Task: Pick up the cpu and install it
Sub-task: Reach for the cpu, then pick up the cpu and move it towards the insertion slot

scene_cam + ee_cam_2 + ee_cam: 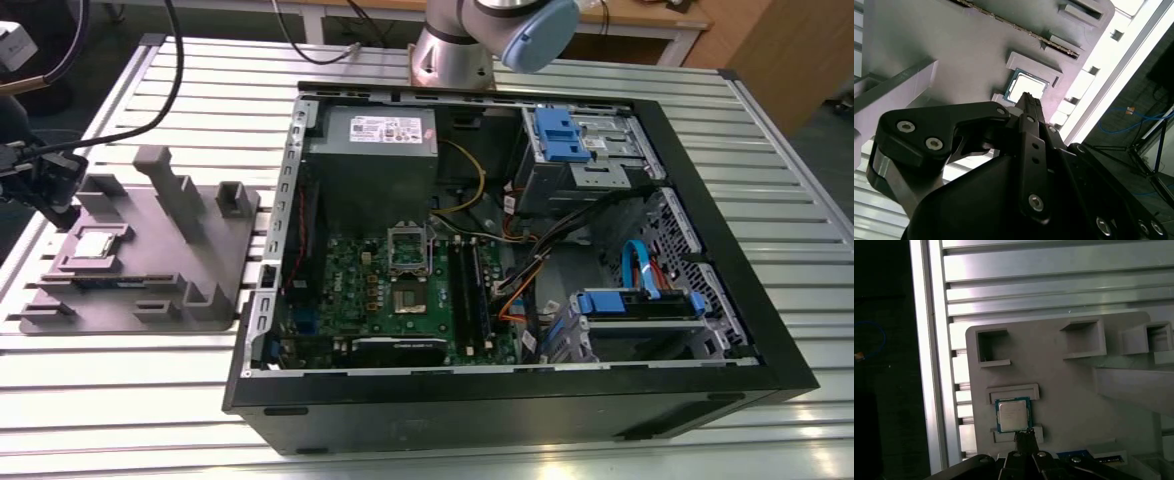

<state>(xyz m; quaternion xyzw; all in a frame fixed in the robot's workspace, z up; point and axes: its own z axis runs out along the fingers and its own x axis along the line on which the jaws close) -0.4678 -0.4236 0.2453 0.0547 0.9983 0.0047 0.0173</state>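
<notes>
The cpu point(96, 243) is a small square chip with a pale silver top. It lies flat in a recess of the grey tray point(147, 275) at the exterior view's left. My gripper point(56, 205) hangs just beyond the tray's outer edge, a little above the chip. In both wrist views the cpu point(1013, 416) point(1026, 86) sits between two raised tray lips. The gripper point(1024, 436) point(1029, 100) points at the chip's near edge, apart from it. The dark fingers look shut together with nothing held.
The open black computer case point(694, 250) lies on the slatted aluminium table point(801, 200). Inside it are a green board point(400, 300) with a silvery socket frame point(410, 250), a grey metal box point(380, 130) and cables. Tall posts point(167, 185) rise from the tray.
</notes>
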